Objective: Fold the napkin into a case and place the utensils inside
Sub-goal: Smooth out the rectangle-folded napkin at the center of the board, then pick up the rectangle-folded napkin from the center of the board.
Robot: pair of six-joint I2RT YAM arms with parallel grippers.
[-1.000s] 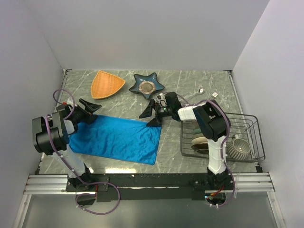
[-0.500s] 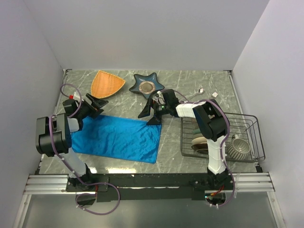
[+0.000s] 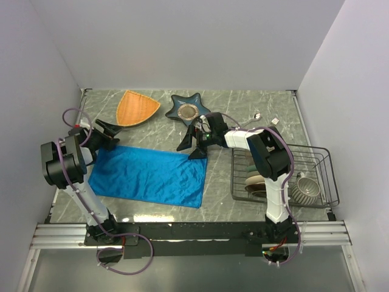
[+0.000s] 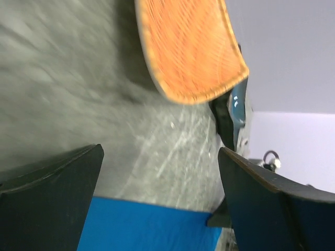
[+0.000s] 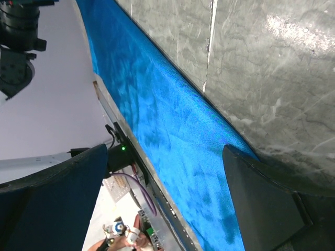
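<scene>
blue cloth: the napkin lies flat on the near left part of the table as a wide rectangle. you cannot tell from these views whether it is already doubled once.
case: not made yet; no narrow pouch is to see.
left gripper: the left gripper stands at the far left corner of the napkin, jaws spread wide and holding nothing. in its wrist view the blue edge shows low between the fingers.
right gripper: the right gripper stands at the far right corner, also spread and empty. its wrist view shows the cloth's edge running between the fingers.
utensils: the spoon and the fork lie on the bare table at the far right, beyond the wire rack and well apart from the napkin.
progress: early, as i judge it.
left for you: take the two far corners, fold the cloth to a long case, then bring spoon and fork inside.
</scene>
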